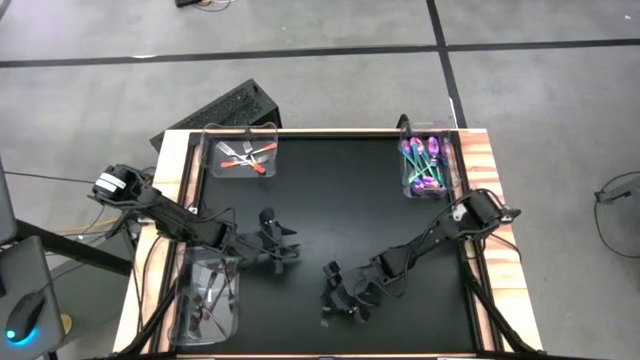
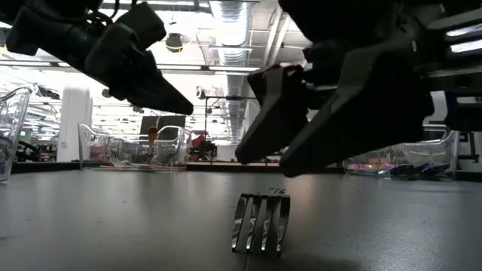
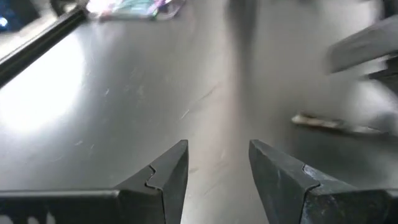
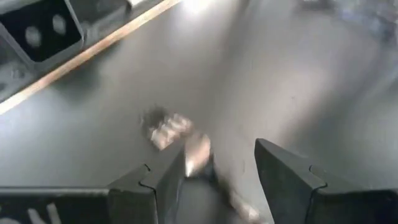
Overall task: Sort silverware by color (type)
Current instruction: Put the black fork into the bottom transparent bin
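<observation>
One fork (image 2: 261,220) lies flat on the black mat near the table's front edge, tines toward the near side. My right gripper (image 4: 217,168) is open and hovers low over it. The fork's head (image 4: 169,130) shows just ahead of the fingers and its handle runs back between them, apart from both. My left gripper (image 3: 217,165) is open and empty over the mat's left middle (image 1: 285,245). It faces the fork, which shows in the left wrist view (image 3: 336,124).
Three clear bins stand on the mat. The far-left one (image 1: 245,152) holds orange-handled pieces, the far-right one (image 1: 428,165) purple-teal pieces, and the near-left one (image 1: 210,295) dark pieces. The mat's middle (image 1: 350,200) is bare. A black box-shaped case stands behind the table.
</observation>
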`<move>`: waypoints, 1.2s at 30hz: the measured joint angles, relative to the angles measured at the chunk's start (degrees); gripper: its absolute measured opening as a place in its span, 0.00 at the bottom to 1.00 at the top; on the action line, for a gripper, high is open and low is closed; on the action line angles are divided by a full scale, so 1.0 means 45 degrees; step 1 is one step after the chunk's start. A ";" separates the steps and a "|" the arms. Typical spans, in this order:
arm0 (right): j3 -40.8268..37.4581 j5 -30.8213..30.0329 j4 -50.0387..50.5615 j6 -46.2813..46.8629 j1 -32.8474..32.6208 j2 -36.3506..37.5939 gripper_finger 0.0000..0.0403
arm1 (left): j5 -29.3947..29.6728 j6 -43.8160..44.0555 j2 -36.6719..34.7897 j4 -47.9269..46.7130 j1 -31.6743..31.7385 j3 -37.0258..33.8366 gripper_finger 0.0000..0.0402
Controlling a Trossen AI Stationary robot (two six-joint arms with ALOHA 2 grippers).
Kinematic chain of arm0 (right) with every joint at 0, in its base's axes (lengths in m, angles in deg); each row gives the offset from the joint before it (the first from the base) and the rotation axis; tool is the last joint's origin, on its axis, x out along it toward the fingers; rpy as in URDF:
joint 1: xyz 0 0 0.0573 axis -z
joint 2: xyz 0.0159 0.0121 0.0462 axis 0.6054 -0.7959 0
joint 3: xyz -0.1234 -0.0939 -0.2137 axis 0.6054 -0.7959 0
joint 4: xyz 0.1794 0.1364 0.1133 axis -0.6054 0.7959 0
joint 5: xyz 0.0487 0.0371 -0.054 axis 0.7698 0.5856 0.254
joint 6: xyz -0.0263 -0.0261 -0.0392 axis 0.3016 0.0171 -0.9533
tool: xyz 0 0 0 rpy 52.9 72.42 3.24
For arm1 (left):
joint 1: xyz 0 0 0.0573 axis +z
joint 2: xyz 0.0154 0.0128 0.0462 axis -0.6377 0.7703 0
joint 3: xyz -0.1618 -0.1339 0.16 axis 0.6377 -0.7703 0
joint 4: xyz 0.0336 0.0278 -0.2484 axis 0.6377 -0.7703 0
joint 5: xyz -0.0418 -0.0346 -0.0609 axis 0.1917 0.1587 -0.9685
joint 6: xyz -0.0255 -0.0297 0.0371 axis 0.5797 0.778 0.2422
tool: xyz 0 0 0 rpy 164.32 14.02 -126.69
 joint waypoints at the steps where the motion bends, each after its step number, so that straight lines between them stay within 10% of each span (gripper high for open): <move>1: 0.0124 0.0003 -0.0197 -0.0094 0.0003 -0.0077 0.53 | 0.0021 0.0080 0.0001 -0.0209 0.0063 -0.0001 0.39; 12: 0.0107 -0.0105 0.1763 0.0348 0.0493 -0.0084 0.53 | -0.0002 0.0781 0.0005 -0.0512 0.0541 -0.0005 0.39; 20: 0.0131 -0.2746 0.3243 0.2863 0.1333 0.0110 0.53 | 0.0084 0.0777 0.0005 -0.0415 0.0620 -0.0005 0.39; 36: 0.0158 -0.1512 0.1980 0.3909 0.1246 0.0639 0.53 | 0.0180 -0.0051 -0.0006 0.1147 0.0695 -0.0008 0.39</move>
